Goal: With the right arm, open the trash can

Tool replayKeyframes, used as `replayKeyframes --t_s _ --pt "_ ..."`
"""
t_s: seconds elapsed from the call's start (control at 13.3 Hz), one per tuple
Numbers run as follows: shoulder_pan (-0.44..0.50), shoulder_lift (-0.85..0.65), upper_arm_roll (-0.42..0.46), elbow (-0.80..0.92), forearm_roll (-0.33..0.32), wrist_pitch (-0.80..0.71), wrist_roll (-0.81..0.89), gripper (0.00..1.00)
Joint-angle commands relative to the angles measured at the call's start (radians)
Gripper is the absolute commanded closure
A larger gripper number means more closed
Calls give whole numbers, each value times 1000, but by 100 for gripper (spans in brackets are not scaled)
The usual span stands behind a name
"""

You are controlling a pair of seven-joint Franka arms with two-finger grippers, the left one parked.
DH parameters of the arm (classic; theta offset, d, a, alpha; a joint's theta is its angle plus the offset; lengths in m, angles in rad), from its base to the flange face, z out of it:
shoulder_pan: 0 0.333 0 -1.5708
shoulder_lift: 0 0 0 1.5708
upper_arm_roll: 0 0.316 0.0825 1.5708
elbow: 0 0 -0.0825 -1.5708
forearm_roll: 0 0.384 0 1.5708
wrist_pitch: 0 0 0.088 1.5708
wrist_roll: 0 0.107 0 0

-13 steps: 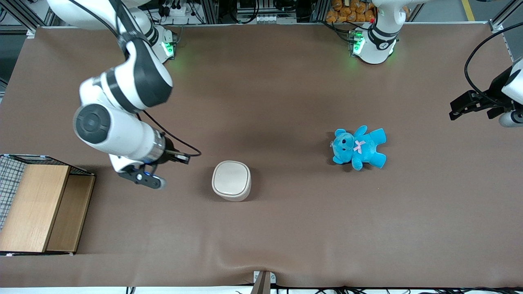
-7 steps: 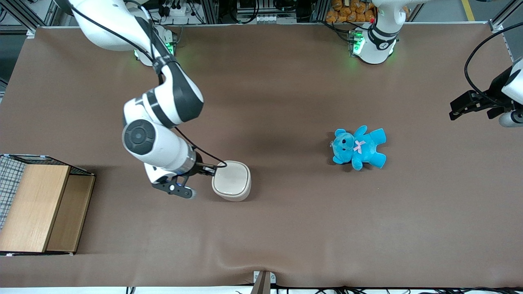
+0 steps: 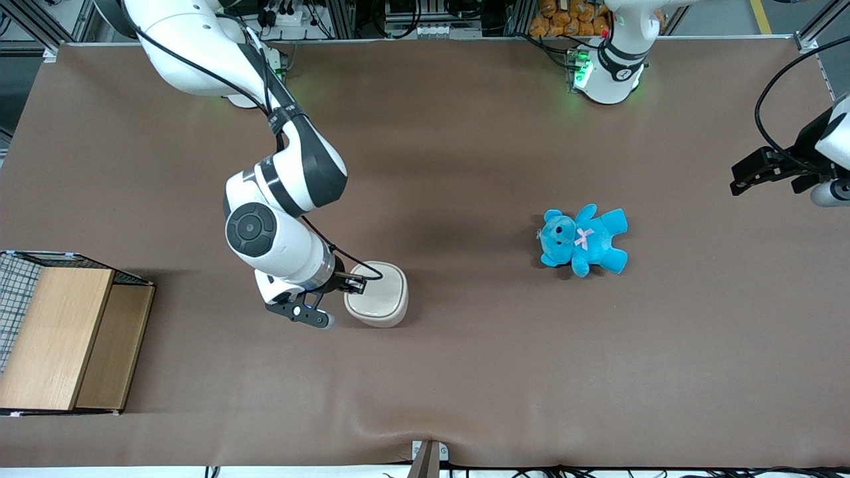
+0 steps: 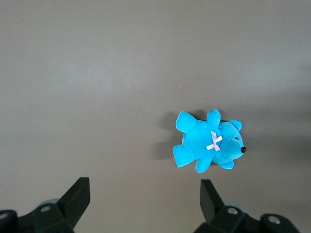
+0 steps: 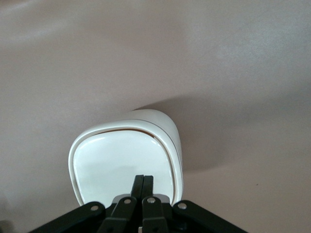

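Note:
The cream-white trash can [image 3: 378, 295] stands on the brown table near the middle, its smooth lid down. In the right wrist view the trash can [image 5: 121, 160] shows its white lid with a thin tan line at the rim. The right arm [image 3: 279, 199] reaches down to it from the back of the table. Its black gripper [image 3: 358, 284] is over the lid's edge on the working arm's side. In the right wrist view the gripper [image 5: 144, 178] has its two fingers pressed together, empty, just above the lid.
A blue teddy [image 3: 583, 240] lies toward the parked arm's end of the table; it also shows in the left wrist view [image 4: 209, 145]. A wooden box with wire mesh [image 3: 60, 335] stands at the working arm's end, near the table's front edge.
The right arm has swung from near the wooden box toward the trash can. Its gripper has come from beside the can to over the lid's edge.

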Motion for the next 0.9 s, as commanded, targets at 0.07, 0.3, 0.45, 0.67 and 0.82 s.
replayKeyframes --t_s 0.07,0.3,0.45,0.67,0.82 --pt "20 39 -12 26 -45 8 26 100" --pt "25 57 -12 25 -45 8 27 100" --pt "25 60 -10 23 -45 8 27 100" --pt "34 71 -12 25 -46 14 27 100" --pt "37 74 -12 16 -48 48 27 100"
